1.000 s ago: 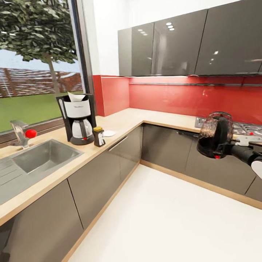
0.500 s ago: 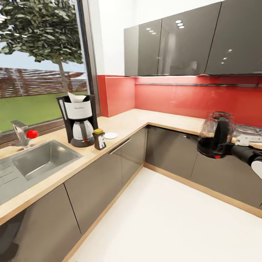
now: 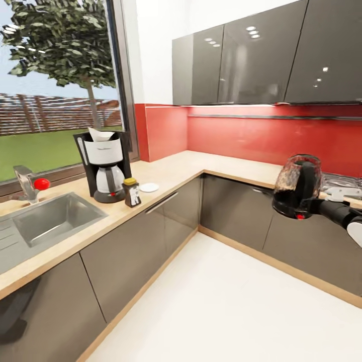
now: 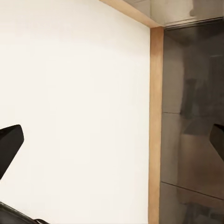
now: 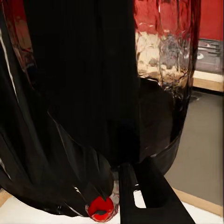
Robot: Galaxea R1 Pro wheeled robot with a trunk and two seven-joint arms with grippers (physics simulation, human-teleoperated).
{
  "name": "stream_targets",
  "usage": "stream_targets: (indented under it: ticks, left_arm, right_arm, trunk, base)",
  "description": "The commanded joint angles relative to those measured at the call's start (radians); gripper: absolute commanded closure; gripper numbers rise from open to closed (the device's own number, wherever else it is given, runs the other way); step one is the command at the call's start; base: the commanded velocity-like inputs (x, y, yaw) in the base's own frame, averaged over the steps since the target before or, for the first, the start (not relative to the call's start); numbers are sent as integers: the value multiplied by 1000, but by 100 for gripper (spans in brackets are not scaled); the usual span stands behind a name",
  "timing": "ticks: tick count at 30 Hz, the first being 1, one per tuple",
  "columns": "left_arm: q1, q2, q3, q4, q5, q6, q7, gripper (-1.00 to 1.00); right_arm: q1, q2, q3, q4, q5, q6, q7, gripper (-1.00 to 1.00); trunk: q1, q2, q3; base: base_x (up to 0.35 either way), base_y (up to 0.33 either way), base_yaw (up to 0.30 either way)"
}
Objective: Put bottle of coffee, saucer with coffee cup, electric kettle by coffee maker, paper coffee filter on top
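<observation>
In the head view the electric kettle (image 3: 297, 187) hangs in the air at the right side of the frame, in front of the grey lower cabinets (image 3: 236, 208). The right gripper (image 3: 312, 203) holds it by the black handle, and the arm comes in from the right edge. The kettle is upright, with a glass body, a black base and a small red switch low on it. In the right wrist view the kettle (image 5: 93, 107) is very close to the camera; the black handle goes down through the middle and one of the black fingers (image 5: 149, 196) presses beside it, near the red switch.

At the left of the head view the coffee maker (image 3: 103, 166) stands on the table (image 3: 171, 171), beside the sink (image 3: 48, 221). A white paper coffee filter (image 3: 100, 134) sits on its top. The bottle of coffee (image 3: 131, 192) stands just beside it, toward the front edge of the table. A white saucer (image 3: 149, 187) lies near the bottle, a little to the right.

In the left wrist view the fingers (image 4: 9, 144) of the left gripper (image 4: 112, 144) are wide apart, one dark tip at each side edge, with nothing between them. Behind them are the white floor (image 4: 74, 93) and a grey cabinet door (image 4: 193, 126)
</observation>
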Motion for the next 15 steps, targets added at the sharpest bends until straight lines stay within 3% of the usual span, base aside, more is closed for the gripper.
stream_targets:
  ticks: [1,6,15]
  left_arm:
    - [0,0,-8,-2,10,4,-3,-100]
    - [0,0,-8,-2,10,5,-3,-100]
    - [0,0,-7,-2,10,4,-3,-100]
  right_arm:
    - [-1,-1,2,-1,-7,0,-10,100]
    - [-1,-1,2,-1,-7,0,-10,100]
    - [-1,-1,2,-1,-7,0,-10,100]
  trunk:
    - [0,-1,-1]
    - [0,-1,-1]
    - [0,-1,-1]
  base:
    - [109,-286,43]
    - [95,-190,137]
    - [15,-26,251]
